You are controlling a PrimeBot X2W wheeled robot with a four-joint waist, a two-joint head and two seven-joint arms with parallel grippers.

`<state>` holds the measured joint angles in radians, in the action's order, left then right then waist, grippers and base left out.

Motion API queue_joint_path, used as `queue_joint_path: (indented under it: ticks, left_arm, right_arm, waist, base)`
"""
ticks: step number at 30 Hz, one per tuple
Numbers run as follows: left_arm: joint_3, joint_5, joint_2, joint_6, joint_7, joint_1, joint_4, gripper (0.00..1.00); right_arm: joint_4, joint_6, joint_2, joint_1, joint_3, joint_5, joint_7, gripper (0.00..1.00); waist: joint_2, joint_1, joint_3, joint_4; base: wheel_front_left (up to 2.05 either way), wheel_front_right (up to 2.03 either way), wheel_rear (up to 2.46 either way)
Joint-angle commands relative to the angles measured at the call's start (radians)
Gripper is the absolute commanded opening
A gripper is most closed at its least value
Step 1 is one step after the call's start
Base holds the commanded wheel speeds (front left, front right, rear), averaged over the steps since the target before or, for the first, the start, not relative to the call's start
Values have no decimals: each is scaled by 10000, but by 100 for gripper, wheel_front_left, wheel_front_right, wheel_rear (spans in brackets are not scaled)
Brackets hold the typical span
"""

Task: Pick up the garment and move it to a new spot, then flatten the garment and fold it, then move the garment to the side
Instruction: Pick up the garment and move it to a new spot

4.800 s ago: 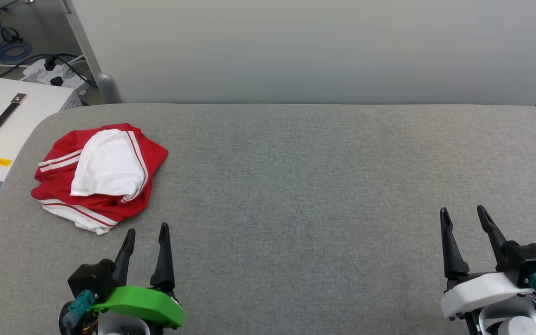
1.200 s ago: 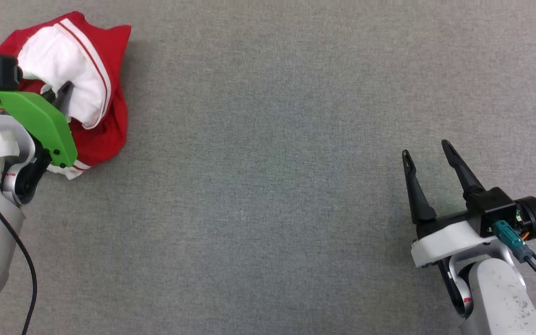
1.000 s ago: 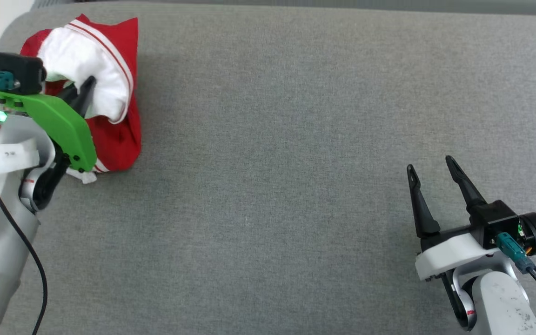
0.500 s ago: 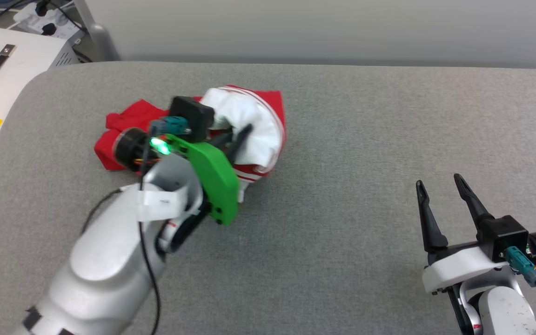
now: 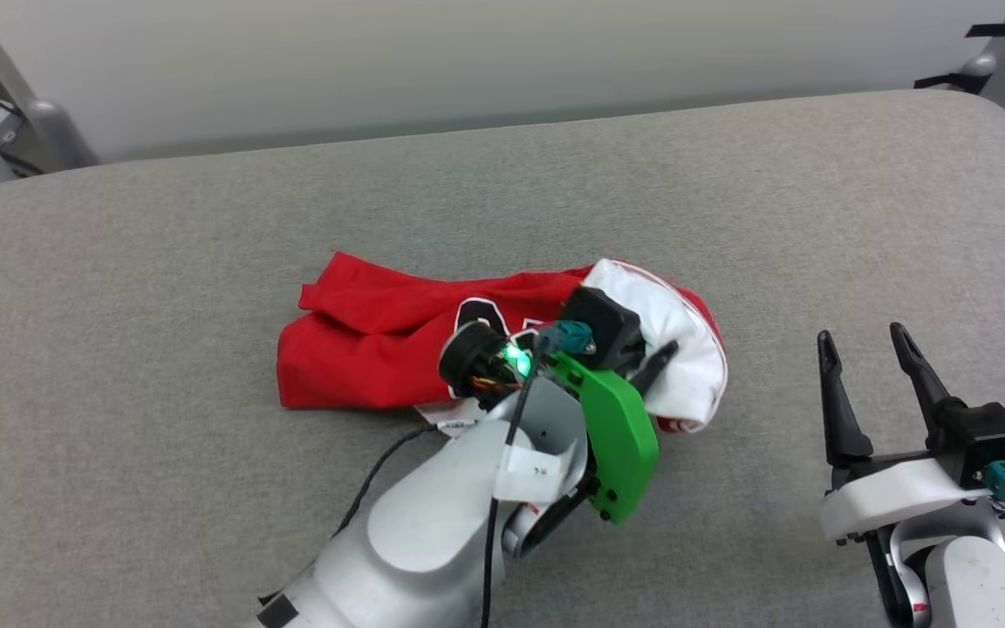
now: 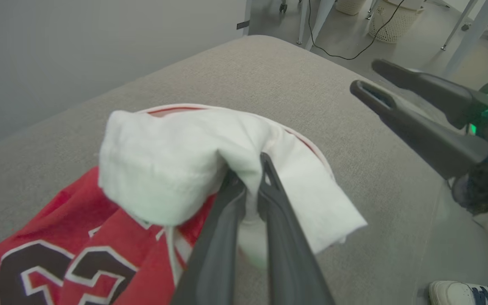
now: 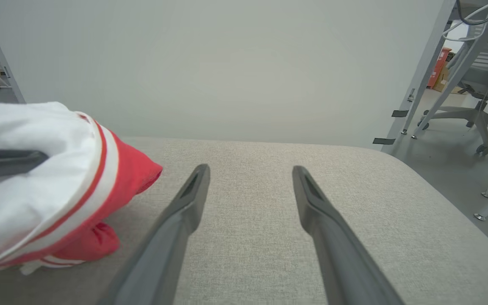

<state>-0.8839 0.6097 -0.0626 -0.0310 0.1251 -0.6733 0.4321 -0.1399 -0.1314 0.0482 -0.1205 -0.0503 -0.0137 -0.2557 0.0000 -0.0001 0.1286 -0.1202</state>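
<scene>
One grey fabric-covered table [image 5: 206, 523] carries one crumpled red jersey T-shirt with white sleeves [image 5: 363, 349], a pale wall behind the shirt, and of two end effectors the left [image 6: 247, 178] is clamped on its white sleeve while the right [image 5: 862, 336] stands wide open, holding nothing, near its right.

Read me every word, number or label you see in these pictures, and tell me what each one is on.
Red jersey-style T-shirt with white sleeves: big black white-outlined digits, creased and cut off; not surely readable.
White tape tag on the left arm: tiny marks, too small to read.
White label at the shirt's edge: print too small to read.
</scene>
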Motion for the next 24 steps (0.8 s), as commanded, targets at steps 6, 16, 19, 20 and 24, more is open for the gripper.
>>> queue_joint_path:
  ticks: [6,16,19,20,24]
  left_arm:
    - [-1611,-133,118,-266,-340,167,476,100]
    - [-1360,335,114,-150,-1682,49,938,100]
    - [-892,466,-111,30,-2151,-80,1032,100]
    - [-759,495,-217,82,-2298,-98,1044,100]
    - [-125,619,-930,372,-3000,18,982,100]
  right_arm:
    - [36,7,20,56,-329,-24,-61,100]
    - [45,7,20,223,-531,192,-61,100]
    - [60,7,20,329,-503,294,-61,100]
    - [73,7,20,373,-487,315,-61,100]
    - [89,7,20,523,-328,413,-56,100]
  waist:
    - [0,1,67,-448]
    - [0,1,-513,591]
    - [0,1,-828,1026]
    - [0,1,-924,1154]
    - [0,1,-1257,1593]
  base:
    - [0,0,0]
    - [0,0,0]
    - [0,0,0]
    - [0,0,0]
    - [0,0,0]
